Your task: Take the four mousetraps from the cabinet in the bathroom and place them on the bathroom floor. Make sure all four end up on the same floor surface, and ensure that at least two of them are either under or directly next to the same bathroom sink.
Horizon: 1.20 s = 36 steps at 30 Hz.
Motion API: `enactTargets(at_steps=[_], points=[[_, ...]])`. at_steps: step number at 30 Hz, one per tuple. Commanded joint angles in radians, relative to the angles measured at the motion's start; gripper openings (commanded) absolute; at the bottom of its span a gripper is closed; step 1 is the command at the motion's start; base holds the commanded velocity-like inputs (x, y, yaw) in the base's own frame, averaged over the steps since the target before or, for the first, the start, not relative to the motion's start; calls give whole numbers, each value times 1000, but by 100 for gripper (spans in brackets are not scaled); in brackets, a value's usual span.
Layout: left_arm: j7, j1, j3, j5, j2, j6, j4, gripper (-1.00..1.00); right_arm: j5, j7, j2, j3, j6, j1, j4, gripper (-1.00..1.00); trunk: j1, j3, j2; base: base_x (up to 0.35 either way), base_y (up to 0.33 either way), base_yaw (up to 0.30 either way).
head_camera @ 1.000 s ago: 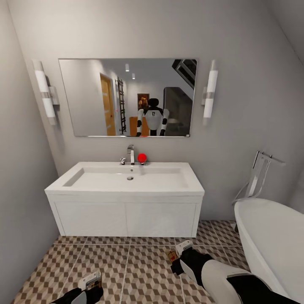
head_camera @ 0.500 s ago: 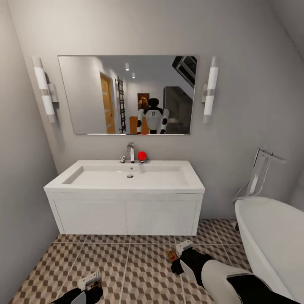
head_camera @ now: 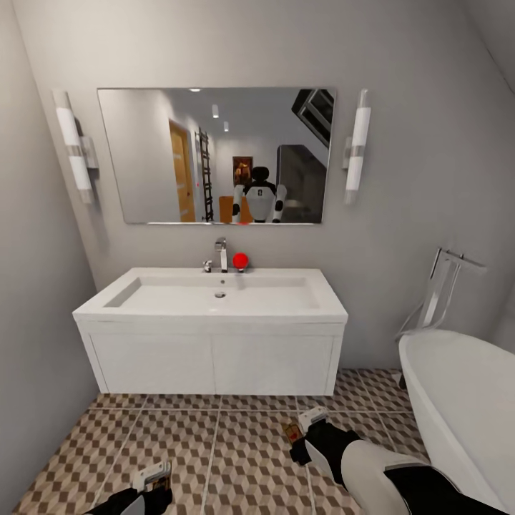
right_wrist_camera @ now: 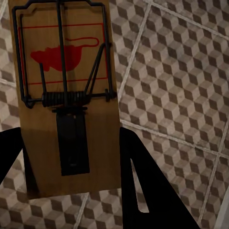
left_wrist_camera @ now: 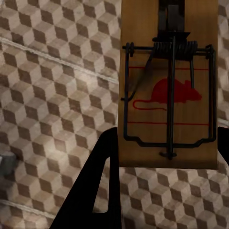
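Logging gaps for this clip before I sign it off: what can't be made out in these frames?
- Left gripper: cut by the head view's lower edge.
- Mousetraps' far ends: cut by the upper edge in both wrist views.
- Floor beneath the bathroom sink: blocked by its white front.
- The other two traps: whereabouts unknowable.

2 wooden mousetraps with dark wire and red mouse marks: one (left_wrist_camera: 168,86) clamped in the left hand (head_camera: 152,478), one (right_wrist_camera: 67,95) in the right hand (head_camera: 304,428), above the cube-patterned bathroom floor (head_camera: 236,458), before the white bathroom sink (head_camera: 211,304).

Soft even light, slightly blurred render
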Motion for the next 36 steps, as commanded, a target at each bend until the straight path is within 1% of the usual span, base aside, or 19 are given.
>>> enactTargets(at_steps=[1,5,6,8,9,11,12,14,16,20,27,32,36], points=[[3,0,7,-12,1,5,-2,-100,1,-6,0,1,-1,-1,2,-100,4,-4,-8,0,0,0],[3,0,7,-17,2,4,-3,-100,-17,-6,0,-1,-6,-1,2,-100,19,-17,-36,0,0,0],[3,0,8,-18,3,4,-2,-100,-34,-6,-6,-1,-8,-1,2,-100,23,-20,-43,0,0,0],[3,0,8,-19,3,4,-3,-100,-55,-6,-16,-2,-11,-1,2,-100,31,-26,-57,0,0,0],[3,0,8,-19,3,4,-3,-100,-78,-6,-26,-2,-19,-1,2,-100,35,-29,-64,0,0,0],[4,0,8,-20,4,4,-3,-100,-99,-6,-36,-2,-28,-1,2,-100,42,-36,-78,0,0,0],[4,0,8,-20,4,4,-3,-100,-116,-6,-47,-2,-40,-1,2,-100,46,-39,-85,0,0,0],[4,0,8,-20,4,4,-3,-100,-131,-6,-61,-2,-56,-1,2,-100,54,-45,-99,0,0,0],[5,0,8,-20,4,4,-3,-100,-139,-6,-69,-2,-66,-1,3,-100,61,-51,-113,0,0,0],[5,0,7,-20,6,4,-3,-100,-145,-7,-74,-2,-75,4,3,-100,77,-64,-141,0,0,0],[6,0,7,-20,12,1,-3,-100,-147,-6,-77,-2,-80,19,3,-100,104,-86,-190,0,0,0],[11,0,8,-20,16,-17,-3,-100,-147,-6,-76,-2,-109,23,3,-100,123,-101,-225,0,0,0],[27,0,8,-19,19,-34,-3,-100,-147,-7,-74,-2,-130,27,3,-100,138,-114,-253,0,0,0]])
